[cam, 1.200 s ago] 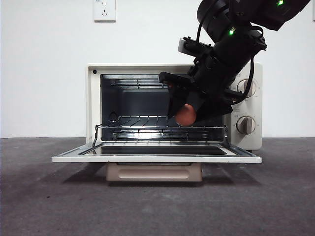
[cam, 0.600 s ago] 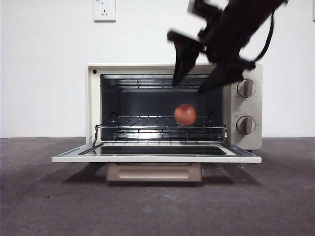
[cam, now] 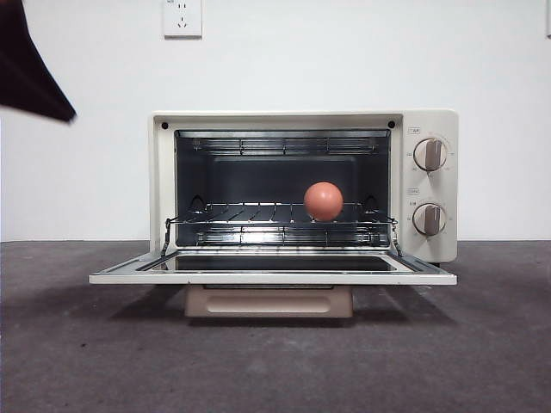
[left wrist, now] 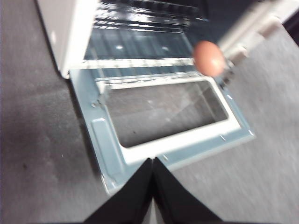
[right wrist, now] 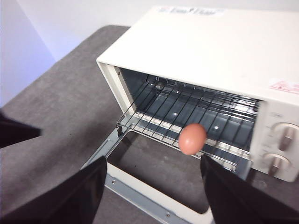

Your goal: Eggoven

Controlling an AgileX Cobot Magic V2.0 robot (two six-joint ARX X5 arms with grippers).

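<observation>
The reddish-brown egg (cam: 323,201) rests on the wire rack (cam: 258,215) inside the cream oven (cam: 162,181), right of the middle, with nothing touching it. The oven door (cam: 273,277) lies flat open toward me. My right gripper (right wrist: 154,157) hovers open and empty, above and in front of the oven, and sees the egg (right wrist: 192,138) on the rack. My left gripper (left wrist: 153,160) is shut and empty in the air in front and to the left of the open door (left wrist: 140,154); it views the egg (left wrist: 209,58) from the side.
Two dials (cam: 430,155) sit on the oven's right panel. A black arm tip (cam: 30,69) shows at the upper left corner of the front view. Dark grey table surface (cam: 275,361) runs in front of the oven, and a white wall with a socket (cam: 182,17) stands behind.
The gripper that held the egg in the oven opened, left the egg on the rack, then rose out of the front view. A black arm tip appeared at the upper left.
</observation>
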